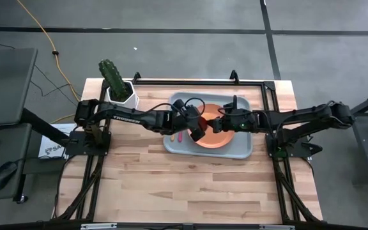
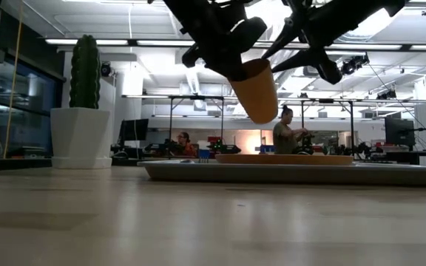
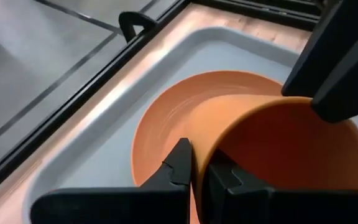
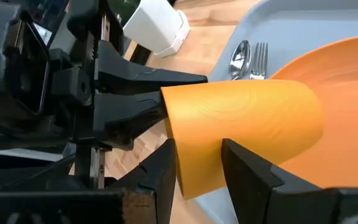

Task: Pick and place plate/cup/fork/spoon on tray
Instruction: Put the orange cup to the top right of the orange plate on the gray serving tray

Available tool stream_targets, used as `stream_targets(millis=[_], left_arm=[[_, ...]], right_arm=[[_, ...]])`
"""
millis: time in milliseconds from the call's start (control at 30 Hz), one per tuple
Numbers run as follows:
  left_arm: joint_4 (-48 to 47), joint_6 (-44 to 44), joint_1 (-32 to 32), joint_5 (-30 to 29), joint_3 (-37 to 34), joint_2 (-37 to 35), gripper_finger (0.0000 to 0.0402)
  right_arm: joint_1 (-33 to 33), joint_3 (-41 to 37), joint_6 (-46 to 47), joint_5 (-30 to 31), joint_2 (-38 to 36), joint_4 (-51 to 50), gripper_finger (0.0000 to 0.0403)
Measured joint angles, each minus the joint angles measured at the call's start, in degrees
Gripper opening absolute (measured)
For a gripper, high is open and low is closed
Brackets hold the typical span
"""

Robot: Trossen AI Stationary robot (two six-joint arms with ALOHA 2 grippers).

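Observation:
The orange cup (image 2: 256, 92) hangs tilted above the orange plate (image 1: 214, 137), which lies flat in the grey-blue tray (image 1: 241, 148). My left gripper (image 3: 197, 155) reaches in from the table's left and is shut on the cup's rim. Coming from the right, my right gripper (image 4: 197, 155) has a finger on each side of the cup's wall at the rim. The spoon (image 4: 240, 53) and the fork (image 4: 260, 53) lie side by side on the tray floor beside the plate. My left gripper pinches the cup's rim (image 3: 211, 144), one finger (image 3: 179, 165) outside the wall and the other inside the cup. It comes slanting down from the table's left. The cup hangs below it, base down and tilted, clear of the plate. My right gripper has the cup's wall (image 4: 197, 143), at the rim, between its two part-open fingers (image 4: 247, 168). The fingers are astride the rim and come slanting down from the table's right. The cup is clear of the plate and tray.
A white faceted pot with a cactus (image 1: 121, 92) stands at the table's far left, beside the left arm. A black frame rail (image 3: 92, 74) runs along the tray's far side. Bare wood (image 1: 190, 191) spreads out on the tray's near side.

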Motion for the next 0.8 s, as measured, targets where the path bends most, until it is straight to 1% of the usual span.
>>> stream_targets(millis=[267,333,400,467,567,667,800], left_arm=[[3.17,5.38,0.01,0.1,0.01,0.02,0.0001],[3.25,7.85,0.01,-0.02,0.09,0.02,0.0001],[2.73,9.75,0.22,-1.02,0.1,0.01,0.0],[0.44,9.45,0.75,-1.98,0.28,-0.21,0.0],[-4.2,8.12,1.93,-1.65,0.46,-1.71,0.0],[-6.44,7.52,2.81,-0.9,0.44,-3.17,0.0],[-5.02,3.48,3.94,-1.25,0.44,-5.34,0.0]], right_arm=[[-0.01,0.01,0.05,-1.03,0.02,-3.25,0.0119],[-0.03,-0.04,-0.21,-0.95,0.06,-2.72,0.0119],[-0.03,-0.22,-3.21,-0.79,-0.26,-0.21,0.0119],[-0.12,-0.48,-7.49,-0.82,-0.89,2.54,0.0119],[-0.17,-0.35,-12.35,-0.11,-4.13,5.6,0.0119],[-0.57,-0.33,-14.19,0.79,-7.36,4.28,0.0118],[-1.39,-0.28,-14.42,3.16,-11.2,2.62,0.0106]])
